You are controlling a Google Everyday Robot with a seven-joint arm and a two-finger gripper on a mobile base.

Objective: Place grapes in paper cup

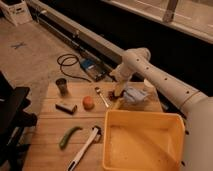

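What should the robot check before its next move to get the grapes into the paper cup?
1. Claw open: ok.
2. Claw low, right at the grapes: not ok, still well above them.
3. Grapes gripped: not ok, not yet.
4. Paper cup in sight, behind the arm: ok.
5. Cup empty inside: cannot tell.
6. Path to the cup: not ok, the blue cloth lies between and may get in the way.

Dim, warm, soft-focus frame; black band across the top; the gripper (118,94) at centre sits in shadow.
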